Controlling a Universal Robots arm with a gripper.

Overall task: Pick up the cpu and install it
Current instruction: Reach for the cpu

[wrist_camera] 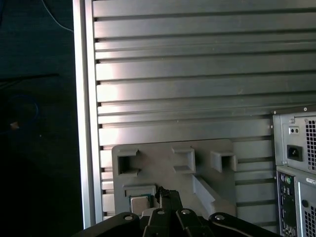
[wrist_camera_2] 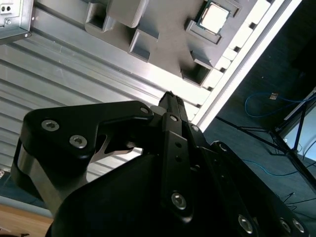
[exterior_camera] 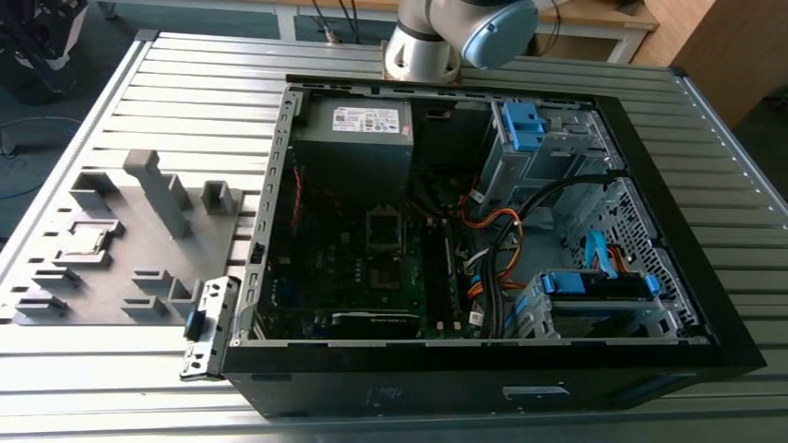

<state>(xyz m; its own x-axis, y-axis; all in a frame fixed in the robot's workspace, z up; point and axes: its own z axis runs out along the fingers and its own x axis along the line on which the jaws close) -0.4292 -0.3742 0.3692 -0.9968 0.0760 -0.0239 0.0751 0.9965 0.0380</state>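
Observation:
The cpu (exterior_camera: pixel 89 242), a small square chip with a pale silvery top, lies in a recess of the grey fixture plate (exterior_camera: pixel 124 277) at the exterior view's left. Both wrist views show the cpu (wrist_camera_2: pixel 216 17) (wrist_camera: pixel 139 203) from well above, still seated in its pocket. My gripper (wrist_camera_2: pixel 169 96) (wrist_camera: pixel 170 193) hangs high over the plate's edge, apart from the chip, its black fingers pressed together with nothing between them. The open black computer case (exterior_camera: pixel 689 305) lies on its side, and the motherboard socket (exterior_camera: pixel 384 228) shows inside.
Tall grey blocks (exterior_camera: pixel 162 189) stand up from the fixture plate. Cables (exterior_camera: pixel 493 240) and blue drive brackets (exterior_camera: pixel 597 284) crowd the case's right half. The ribbed metal table (exterior_camera: pixel 197 92) ends near the plate, and its edge (wrist_camera: pixel 86 123) drops to dark floor.

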